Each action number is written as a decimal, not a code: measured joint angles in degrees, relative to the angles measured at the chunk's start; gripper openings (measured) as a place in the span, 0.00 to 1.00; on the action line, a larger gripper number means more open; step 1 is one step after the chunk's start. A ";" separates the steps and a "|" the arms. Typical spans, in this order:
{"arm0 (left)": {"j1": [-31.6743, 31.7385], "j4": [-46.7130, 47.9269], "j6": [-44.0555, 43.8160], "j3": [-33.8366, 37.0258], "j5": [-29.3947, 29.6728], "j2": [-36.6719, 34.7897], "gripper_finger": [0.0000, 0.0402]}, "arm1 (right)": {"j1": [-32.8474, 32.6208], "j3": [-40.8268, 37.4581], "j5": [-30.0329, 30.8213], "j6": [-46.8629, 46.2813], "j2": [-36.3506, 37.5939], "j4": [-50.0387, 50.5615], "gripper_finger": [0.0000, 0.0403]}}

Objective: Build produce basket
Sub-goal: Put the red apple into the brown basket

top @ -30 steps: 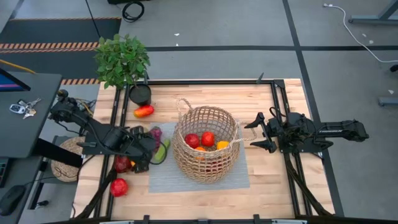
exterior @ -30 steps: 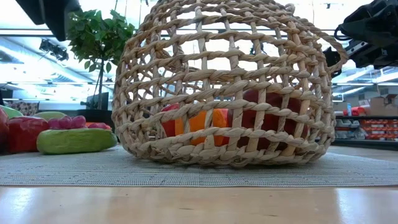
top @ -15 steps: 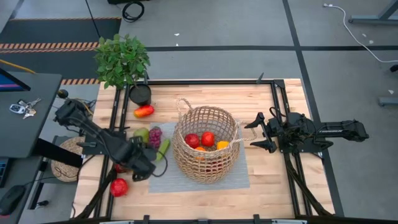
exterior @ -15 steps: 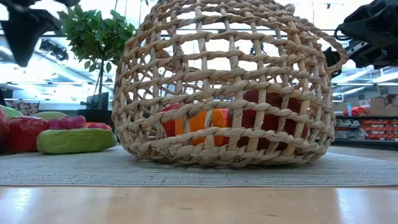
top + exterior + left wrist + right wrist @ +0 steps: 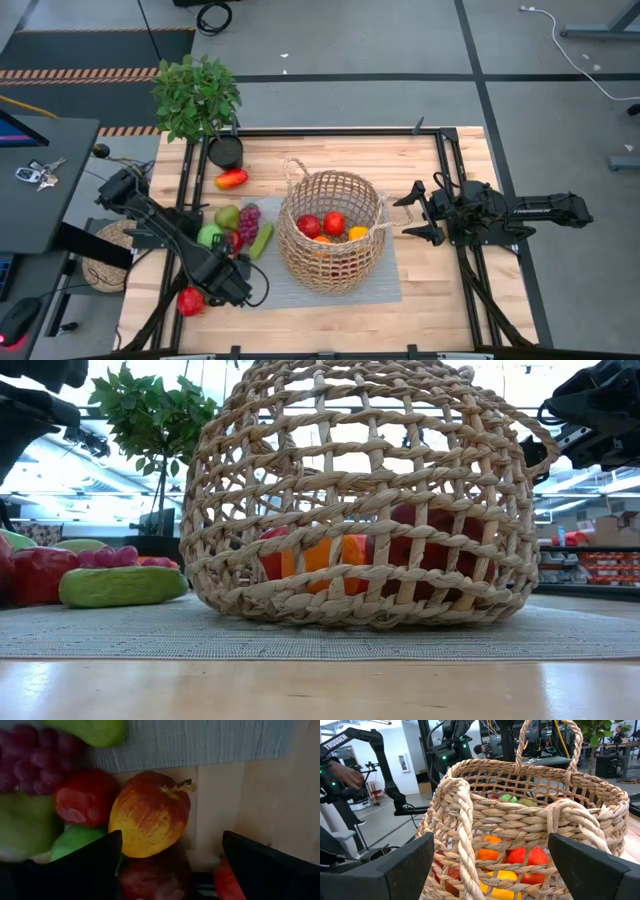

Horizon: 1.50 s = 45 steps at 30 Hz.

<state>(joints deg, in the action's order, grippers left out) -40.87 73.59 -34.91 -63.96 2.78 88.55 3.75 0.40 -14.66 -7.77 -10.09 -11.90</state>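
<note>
The tan wicker basket stands on a grey mat at mid-table and holds red apples, an orange and a lemon. Left of it on the table lie a pear, green apple, grapes, cucumber, red apples and a pepper. My left gripper points down, open, over a yellow-red apple and a darker red apple, which lie between its fingers' lines. My right gripper waits open, level, right of the basket.
A potted plant in a black pot stands at the far left corner. A metal frame runs round the table top. Bare wood lies near the front edge and behind the basket.
My left gripper has gone down and toward the table's near edge, away from the pear, green apple and grapes, which now show uncovered in the high view. It has rolled about its own line on the way. The fruit and basket have not moved.
</note>
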 joint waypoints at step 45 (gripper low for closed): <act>-0.95 -10.01 25.69 13.25 6.78 2.32 0.91 | 0.00 0.00 0.00 0.00 0.00 0.00 0.98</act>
<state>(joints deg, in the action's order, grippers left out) -41.82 63.58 -9.22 -50.71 9.56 90.87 3.75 0.40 -14.66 -7.77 -10.09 -11.90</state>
